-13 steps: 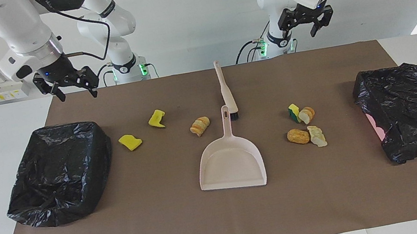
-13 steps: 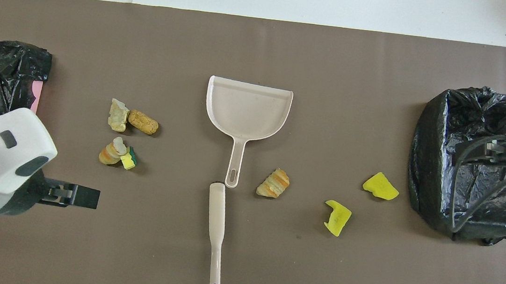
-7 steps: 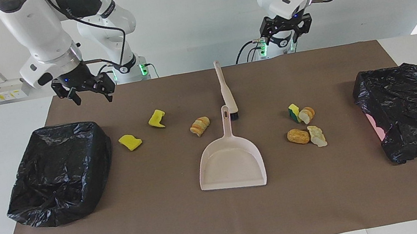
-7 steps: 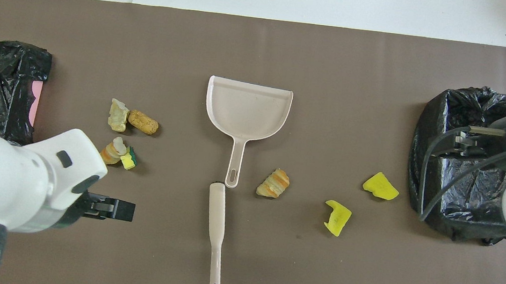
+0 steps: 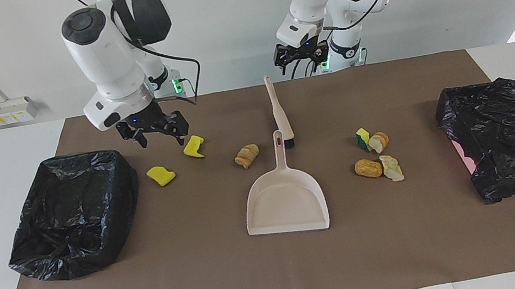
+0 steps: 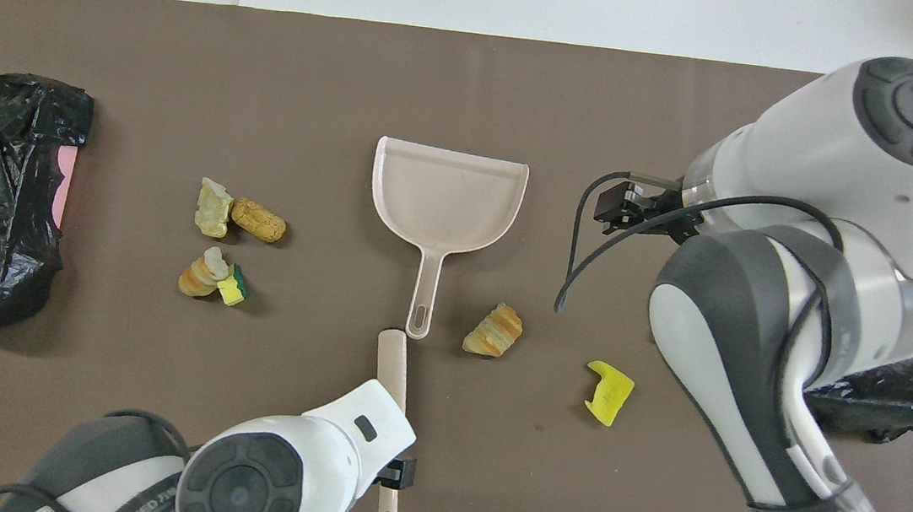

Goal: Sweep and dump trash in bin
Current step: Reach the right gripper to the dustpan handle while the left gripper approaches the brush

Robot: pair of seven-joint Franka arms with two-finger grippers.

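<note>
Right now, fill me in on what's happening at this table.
Nothing is held yet. The left pincer hangs open over the brush handle's end. The right pincer hangs open over bare mat near the yellow sponge scraps beside one black bin. The dustpan lies empty mid-table, and all the trash sits unswept on the mat.

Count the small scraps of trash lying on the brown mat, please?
7. Two yellow sponge pieces beside one black-bagged bin; one striped bread chunk by the beige dustpan; four clustered toward the other bin.
</note>
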